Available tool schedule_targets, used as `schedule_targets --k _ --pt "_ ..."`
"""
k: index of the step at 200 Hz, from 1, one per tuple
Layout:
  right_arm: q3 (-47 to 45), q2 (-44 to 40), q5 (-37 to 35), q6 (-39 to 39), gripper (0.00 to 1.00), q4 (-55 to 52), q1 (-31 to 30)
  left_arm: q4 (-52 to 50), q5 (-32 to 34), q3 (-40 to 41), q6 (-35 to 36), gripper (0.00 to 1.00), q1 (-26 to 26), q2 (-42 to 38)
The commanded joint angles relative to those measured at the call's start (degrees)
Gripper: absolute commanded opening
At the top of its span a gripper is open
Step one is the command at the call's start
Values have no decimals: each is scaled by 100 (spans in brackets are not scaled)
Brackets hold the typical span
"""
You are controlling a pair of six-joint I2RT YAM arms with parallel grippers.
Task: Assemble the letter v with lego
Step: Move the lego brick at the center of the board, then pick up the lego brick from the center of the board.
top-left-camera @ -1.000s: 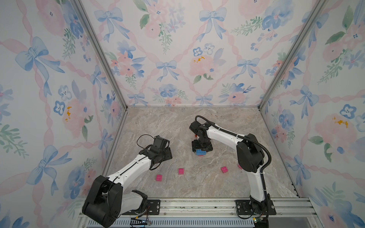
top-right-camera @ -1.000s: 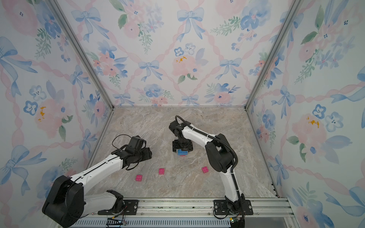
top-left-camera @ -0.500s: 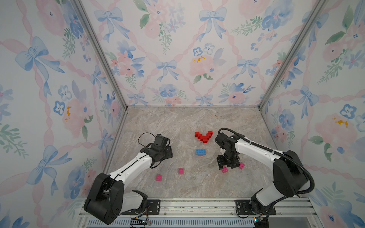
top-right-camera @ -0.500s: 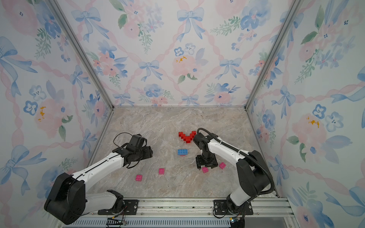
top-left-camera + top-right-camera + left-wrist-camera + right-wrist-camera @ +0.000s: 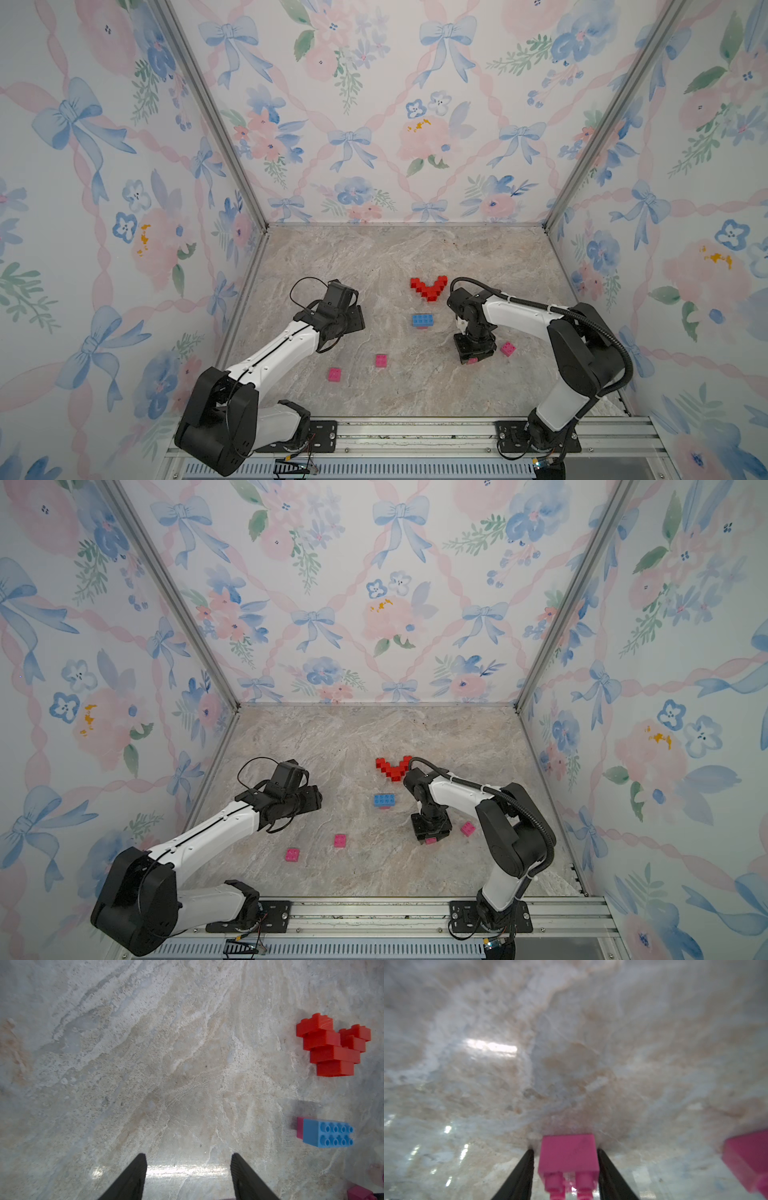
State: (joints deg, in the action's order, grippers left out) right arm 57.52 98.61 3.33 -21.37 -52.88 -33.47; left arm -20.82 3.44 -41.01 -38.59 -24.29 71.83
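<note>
A red lego V [image 5: 429, 287] [image 5: 394, 766] [image 5: 332, 1047] lies flat on the marble floor. In front of it sits a longer blue brick [image 5: 424, 320] [image 5: 328, 1134] with a pink one under its edge. My right gripper [image 5: 471, 360] [image 5: 564, 1150] points down at the front right. It is closing on a pink square brick [image 5: 568, 1153] that rests on the floor, studs up. My left gripper [image 5: 360, 320] [image 5: 188, 1157] hovers open and empty, left of the blue brick.
More loose pink bricks lie in front: [image 5: 335, 374], [image 5: 381, 360], and one just right of my right gripper [image 5: 508, 348] [image 5: 747, 1157]. Flowered walls close in three sides. A metal rail [image 5: 415, 432] carries both arm bases along the front edge.
My right arm swung from over the blue brick to the front right, came down over a pink brick, and its jaws closed in on it. The left arm hardly moved.
</note>
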Motion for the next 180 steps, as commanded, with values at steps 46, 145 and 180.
schedule_targets --k 46,145,180 --pt "1103 490 -290 -1213 28 31 -983 -22 73 68 -35 67 -64 -108" --pt "1010 41 -426 -1738 79 -178 -462 38 50 37 -7 68 -102 6" --pt "-210 -1840 -664 -2431 77 -494 1147 45 87 -34 43 68 -115 14"
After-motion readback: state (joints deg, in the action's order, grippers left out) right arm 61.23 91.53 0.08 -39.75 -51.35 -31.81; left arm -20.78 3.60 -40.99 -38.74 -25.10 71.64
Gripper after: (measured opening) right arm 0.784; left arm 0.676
